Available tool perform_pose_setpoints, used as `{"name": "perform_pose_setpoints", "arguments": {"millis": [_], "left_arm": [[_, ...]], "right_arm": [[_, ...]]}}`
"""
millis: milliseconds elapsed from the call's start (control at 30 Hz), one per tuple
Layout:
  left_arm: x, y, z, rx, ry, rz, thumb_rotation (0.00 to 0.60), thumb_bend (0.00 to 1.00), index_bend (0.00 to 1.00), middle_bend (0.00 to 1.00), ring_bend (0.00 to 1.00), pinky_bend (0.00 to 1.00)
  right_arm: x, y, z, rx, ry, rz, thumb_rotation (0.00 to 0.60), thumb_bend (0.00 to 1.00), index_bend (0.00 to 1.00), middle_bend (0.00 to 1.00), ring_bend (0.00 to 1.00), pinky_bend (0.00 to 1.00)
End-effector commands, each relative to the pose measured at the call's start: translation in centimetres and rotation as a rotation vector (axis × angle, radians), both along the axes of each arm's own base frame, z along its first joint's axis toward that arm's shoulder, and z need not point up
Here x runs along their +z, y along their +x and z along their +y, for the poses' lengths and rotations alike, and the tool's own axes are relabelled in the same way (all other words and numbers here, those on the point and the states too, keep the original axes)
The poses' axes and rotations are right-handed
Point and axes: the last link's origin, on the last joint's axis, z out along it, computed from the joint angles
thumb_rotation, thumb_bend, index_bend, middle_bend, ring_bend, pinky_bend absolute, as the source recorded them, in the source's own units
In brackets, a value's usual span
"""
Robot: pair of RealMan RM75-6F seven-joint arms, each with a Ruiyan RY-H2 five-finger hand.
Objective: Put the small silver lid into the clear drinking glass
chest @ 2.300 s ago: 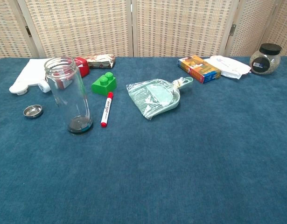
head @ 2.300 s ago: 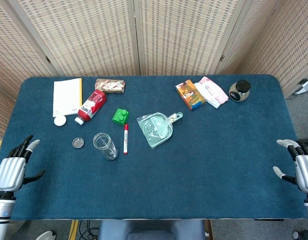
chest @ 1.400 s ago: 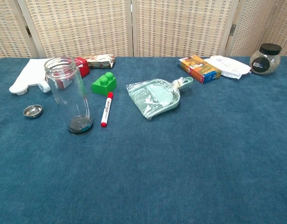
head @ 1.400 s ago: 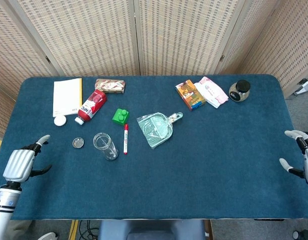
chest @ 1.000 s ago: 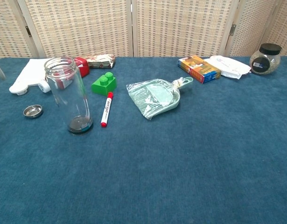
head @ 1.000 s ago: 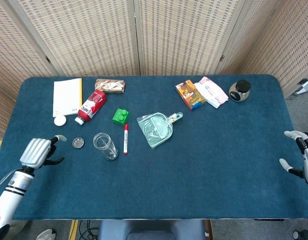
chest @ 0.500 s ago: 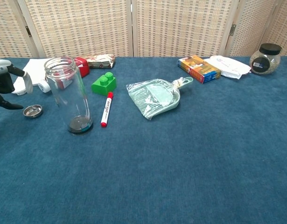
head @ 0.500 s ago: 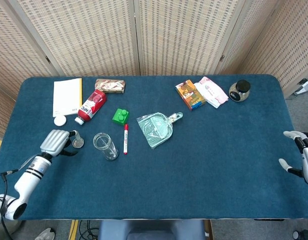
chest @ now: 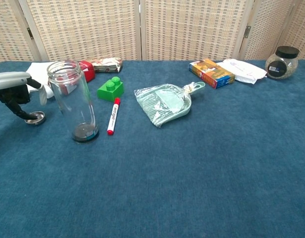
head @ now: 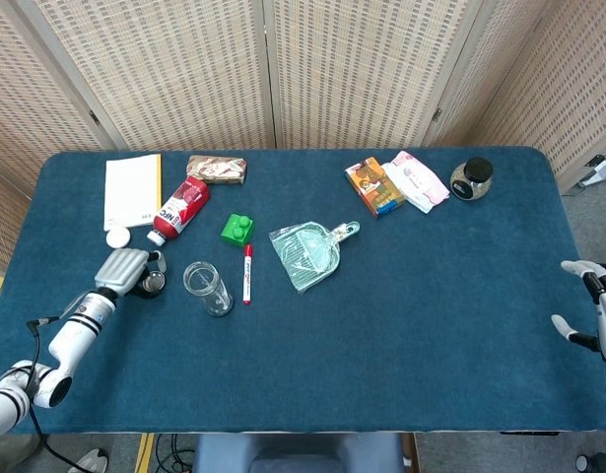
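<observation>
Item: small silver lid (chest: 36,119), lying flat on the blue table (head: 401,335), just left of the clear drinking glass (chest: 73,101). From the head camera we see most of it beside the left hand (head: 125,269), which covers only its edge. From the chest camera the hand's dark fingertips (chest: 27,115) reach down to the lid's near-left rim; we cannot tell whether they pinch it or only touch it.

The glass stands upright, mouth up, long axis vertical, apart from the lid. A red marker (chest: 112,115) lies just right of the glass, its length running toward the green block (chest: 110,89).

Right hand (head: 590,313): at the table's right edge, partly cut off by the frame, fingers apart, holding nothing.

Open cloth lies along the whole near side of the table. A red bottle (head: 178,209), a white cap (head: 117,236) and a notebook (head: 131,189) crowd the far side behind the lid.
</observation>
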Motion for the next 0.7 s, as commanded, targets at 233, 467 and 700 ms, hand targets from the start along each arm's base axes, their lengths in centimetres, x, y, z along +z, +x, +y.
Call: {"name": "perform_pose_setpoints", "arguments": {"millis": [233, 467, 700], "left_arm": [[0.21, -0.59, 0.32, 0.032, 0.000, 0.017, 0.600, 0.24, 0.48, 1.00, 1.00, 1.00], [-0.03, -0.56, 0.22, 0.038, -0.016, 0.021, 0.600, 0.27, 0.48, 1.00, 1.00, 1.00], [-0.53, -0.64, 0.35, 0.048, -0.023, 0.029, 0.600, 0.31, 0.51, 1.00, 1.00, 1.00]], "right_arm": [[-0.09, -0.02, -0.07, 0.005, 0.001, -0.004, 0.600, 0.16, 0.26, 0.26, 0.20, 0.33], [-0.08, -0.09, 0.05, 0.001, -0.001, -0.006, 0.600, 0.16, 0.26, 0.26, 0.20, 0.33], [0.08, -0.25, 0.28, -0.005, -0.008, -0.006, 0.600, 0.16, 0.26, 0.26, 0.20, 0.33]]}}
